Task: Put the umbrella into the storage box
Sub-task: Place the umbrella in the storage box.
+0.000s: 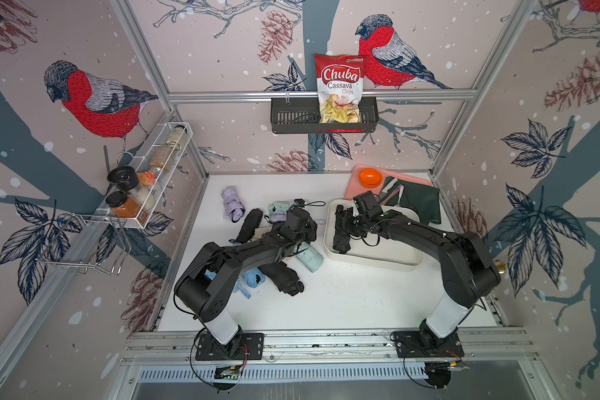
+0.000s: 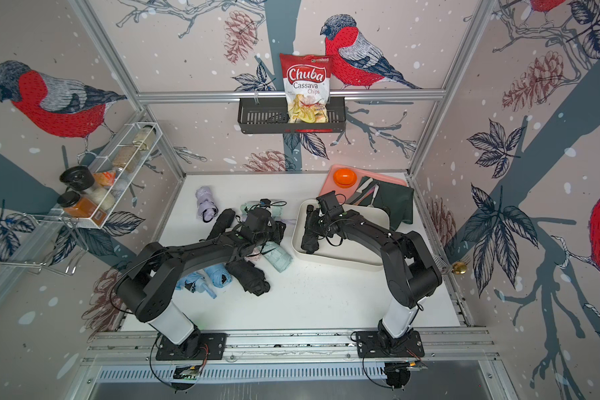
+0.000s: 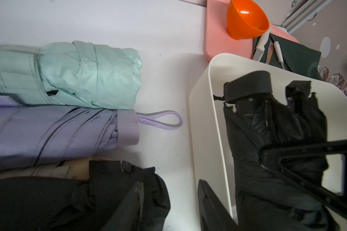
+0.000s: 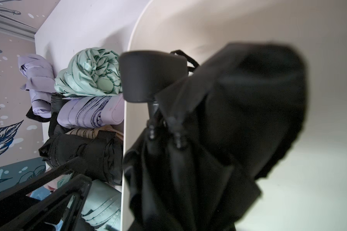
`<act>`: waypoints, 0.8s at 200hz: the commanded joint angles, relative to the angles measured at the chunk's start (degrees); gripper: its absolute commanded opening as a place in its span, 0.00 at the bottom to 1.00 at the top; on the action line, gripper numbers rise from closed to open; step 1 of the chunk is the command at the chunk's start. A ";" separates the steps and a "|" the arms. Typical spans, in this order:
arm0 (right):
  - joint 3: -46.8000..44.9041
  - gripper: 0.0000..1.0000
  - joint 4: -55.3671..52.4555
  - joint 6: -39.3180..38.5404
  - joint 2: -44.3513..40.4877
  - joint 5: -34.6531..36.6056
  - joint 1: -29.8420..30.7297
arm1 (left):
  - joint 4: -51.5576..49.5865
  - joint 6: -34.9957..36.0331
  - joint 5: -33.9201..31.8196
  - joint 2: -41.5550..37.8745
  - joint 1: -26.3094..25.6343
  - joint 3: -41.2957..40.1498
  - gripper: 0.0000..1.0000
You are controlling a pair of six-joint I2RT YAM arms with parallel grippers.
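Nearest the bases, behind the left jaws: blue umbrellas and a spare black umbrella, loose on the table. Left gripper sits low at the pile, jaws part open, nothing pinched. The end of the loose black umbrella lies against one finger, half between the tips. Past the tips, side by side, are a lilac umbrella then a mint umbrella. Their long axes run the same way as the gap between the fingers, ends pointing at the box.

Storage box is just beside the left jaws, its wall close to the other finger. Right gripper is down inside it, jaws narrow, clamped round the boxed black umbrella about mid-length. That umbrella is within the walls, along the wall nearest the pile, long axis near-to-far, handle cap beyond the jaws. Cannot tell if it rests on the floor.

Judgement: the boxed one only needs releasing and is the right arm's job. The left arm is nearer the pile, and its wrist likely needs turning to grip across an umbrella.

Beyond both grippers: pink tray with orange bowl, not the goal
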 commanded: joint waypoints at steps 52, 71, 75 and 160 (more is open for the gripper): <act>0.20 0.00 4.40 3.61 4.04 -4.97 0.80 | 3.47 -0.86 2.67 1.32 -0.38 -0.49 0.41; 0.39 0.04 4.48 3.97 5.34 -5.87 0.83 | 3.87 -1.02 3.03 1.79 -0.38 -0.46 0.40; 0.44 0.07 4.56 3.97 5.56 -5.97 0.78 | 3.84 -1.00 3.05 1.91 -0.38 -0.43 0.40; 0.07 0.52 4.15 2.74 1.89 -5.20 1.30 | 3.75 -0.82 2.98 1.40 -0.47 -0.25 0.37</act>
